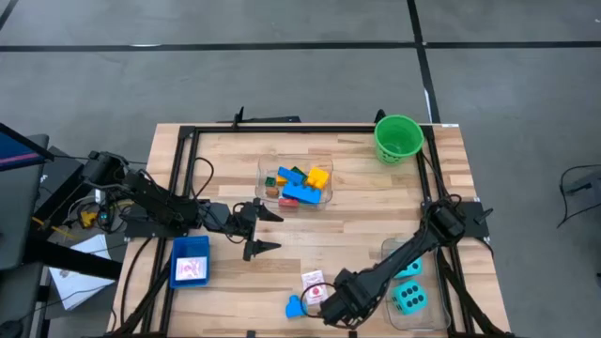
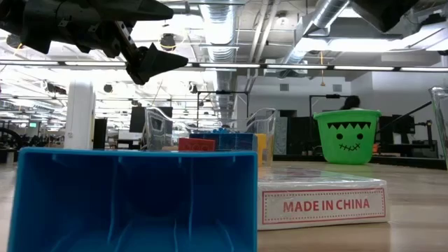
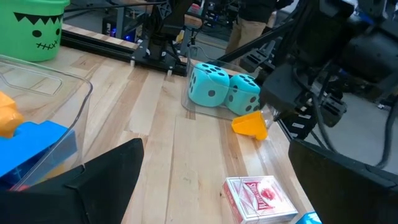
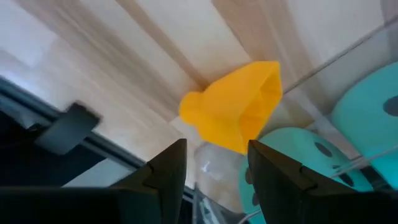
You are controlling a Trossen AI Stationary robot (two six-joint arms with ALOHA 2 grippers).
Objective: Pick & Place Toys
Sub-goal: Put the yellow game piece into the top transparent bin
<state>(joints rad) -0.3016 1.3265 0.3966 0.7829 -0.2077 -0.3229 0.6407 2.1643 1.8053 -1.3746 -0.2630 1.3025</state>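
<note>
My right gripper (image 4: 216,149) hangs near the table's front edge, beside the clear tub (image 1: 413,314) with two teal dice (image 3: 222,89), and is part open above a yellow plastic toy (image 4: 233,109). In the high view the gripper (image 1: 331,306) hides that toy. A white-and-red card pack (image 1: 312,280) and a blue piece (image 1: 296,305) lie flat on the wood next to it. My left gripper (image 1: 279,232) stands open above the table's middle left, with nothing between its fingers. A second clear tub (image 1: 324,199) holds blue, yellow and orange bricks (image 1: 299,184). My right gripper does not yet hold the yellow toy between its two fingers. The fingers slant steeply down from above. The whole toy lies past the fingertips (image 3: 252,123) on the wood, next to the dice tub's rim.
A green bucket (image 1: 398,138) stands at the far right corner. A blue tray (image 1: 191,246) with a card in it sits at the front left and fills the low view's foreground (image 2: 133,203). A black frame (image 1: 282,129) borders the wooden table. Bare wood lies between the two tubs.
</note>
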